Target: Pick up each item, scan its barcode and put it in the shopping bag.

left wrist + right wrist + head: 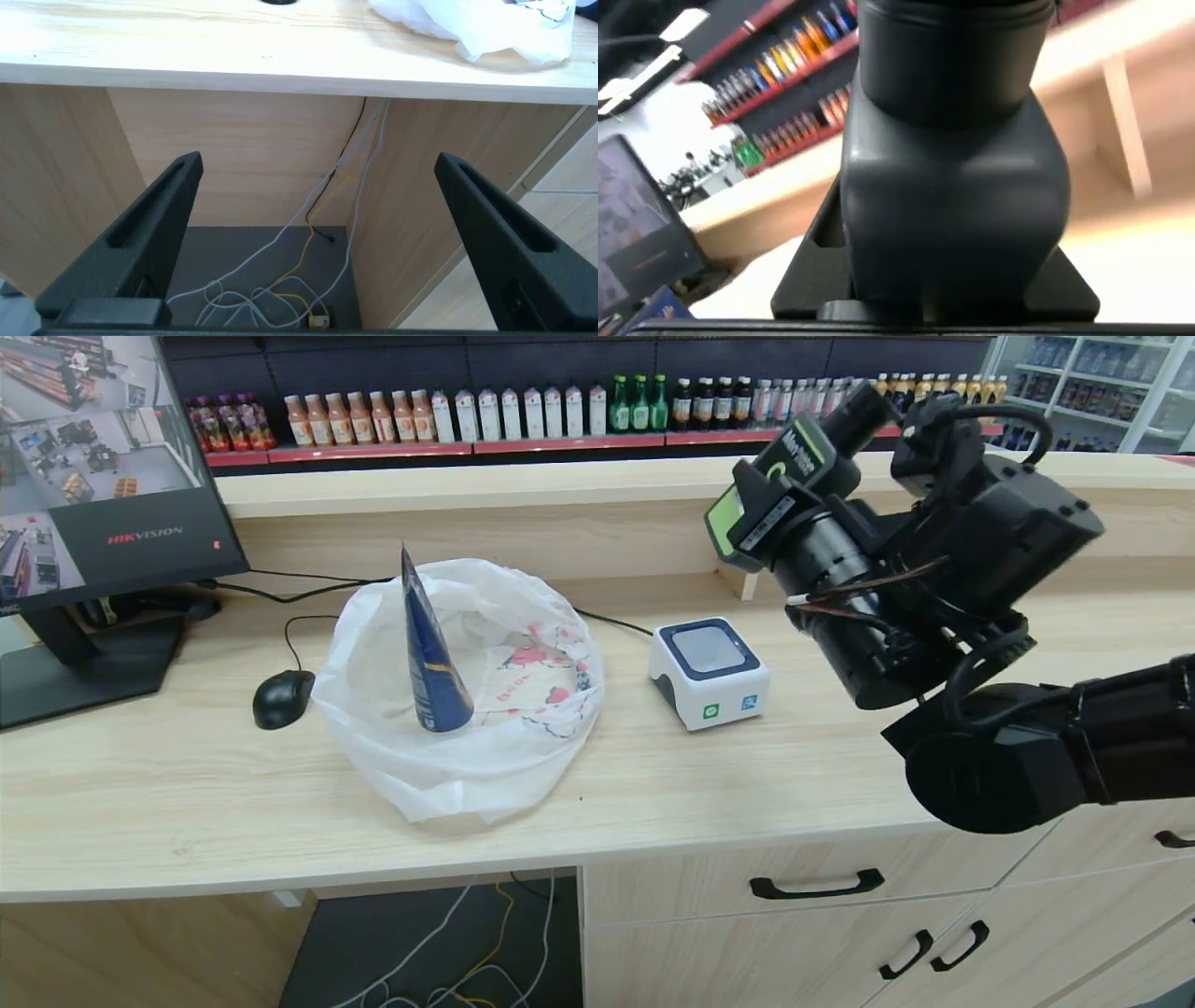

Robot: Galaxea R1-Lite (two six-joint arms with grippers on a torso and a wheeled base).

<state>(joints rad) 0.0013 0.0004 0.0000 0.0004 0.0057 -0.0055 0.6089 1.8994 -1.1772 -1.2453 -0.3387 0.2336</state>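
Note:
My right gripper point(840, 462) is raised above the right side of the counter, shut on a black bottle point(780, 485) with a green label, up and to the right of the scanner. Seen from the right wrist, the bottle point(952, 168) sits upright between the fingers of that gripper point(943, 280). The white barcode scanner point(709, 672) with a dark top window stands on the counter. Left of it lies the white shopping bag point(401, 756), open, with a blue cone-shaped tube point(429, 653) standing in it. My left gripper point(322, 233) hangs open below the counter's front edge.
A black mouse point(283, 698) and a monitor point(103, 476) occupy the counter's left end. Cables point(308, 252) hang in the recess under the counter. Drawers with black handles point(817, 887) are below right. A raised ledge and shelves of bottles point(523, 411) stand behind.

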